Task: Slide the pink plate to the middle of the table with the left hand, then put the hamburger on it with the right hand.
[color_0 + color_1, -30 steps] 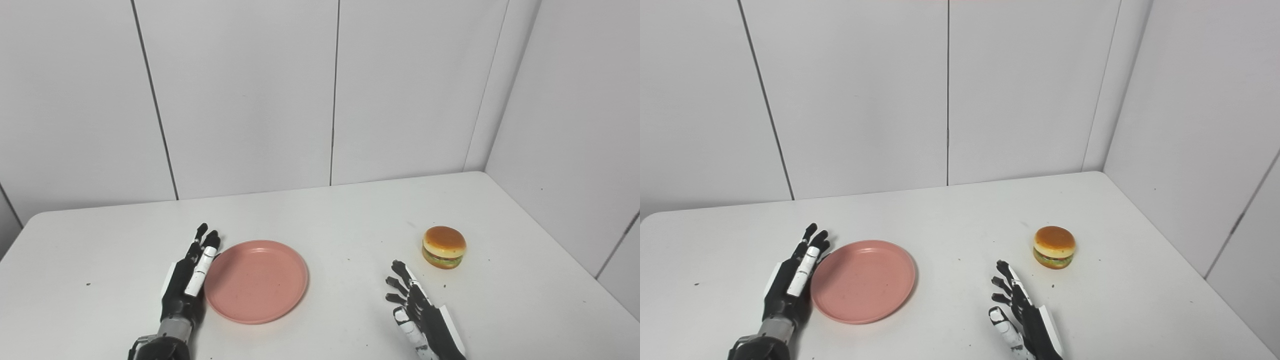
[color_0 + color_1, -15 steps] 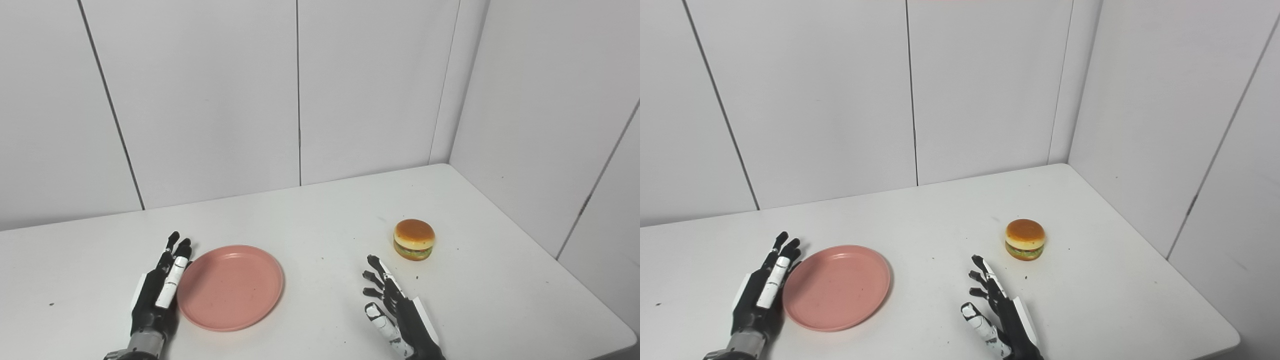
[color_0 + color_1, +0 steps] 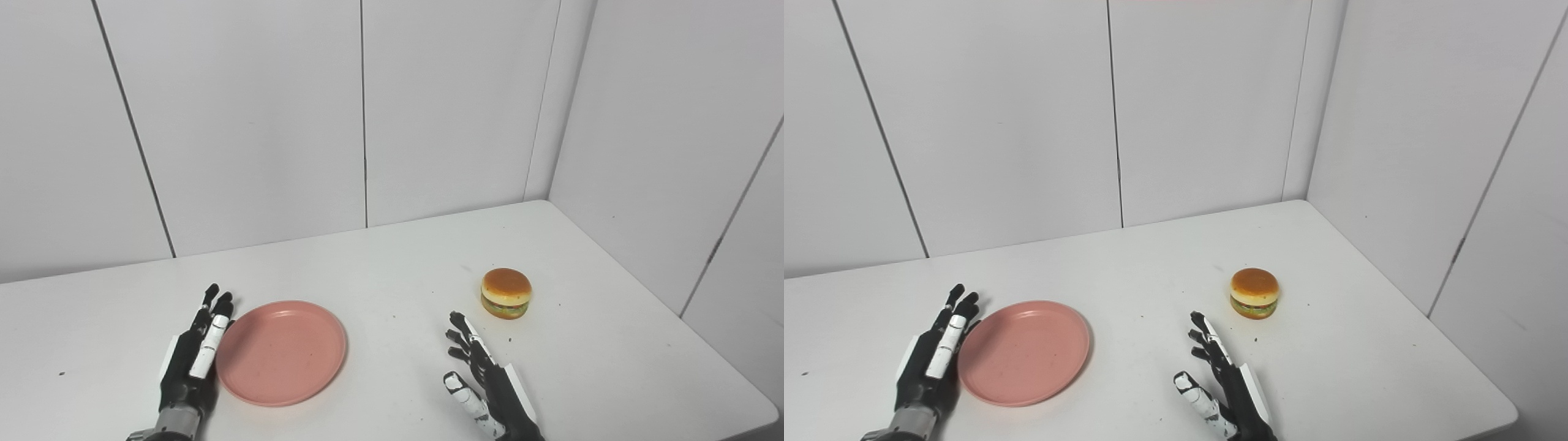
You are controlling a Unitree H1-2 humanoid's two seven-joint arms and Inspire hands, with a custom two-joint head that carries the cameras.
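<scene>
the pink plate [image 3: 281, 351] lies flat on the white table [image 3: 392, 263], close to the front edge and only a little to the left. it is already about in the middle. the left hand [image 3: 195, 361] rests on the table right beside the plate's left rim, with its side against the rim or almost against it; i cannot tell if they touch. the hand's fingers are out straight and together, pointing toward the back edge of the table, and it holds nothing. so the plate lies to the right of this hand, and the middle of the table is about where the plate lies. i think the plate needs no further push.

the hamburger [image 3: 506, 293] sits upright on the right part of the table, well apart from the plate. the right hand [image 3: 484, 380] is near the front edge, with its fingers spread apart and empty. the hamburger lies ahead of it and a little to the right, near but not touching. this hand is much nearer the hamburger than the left hand is. i think it need not wait, as the plate is in place.
</scene>
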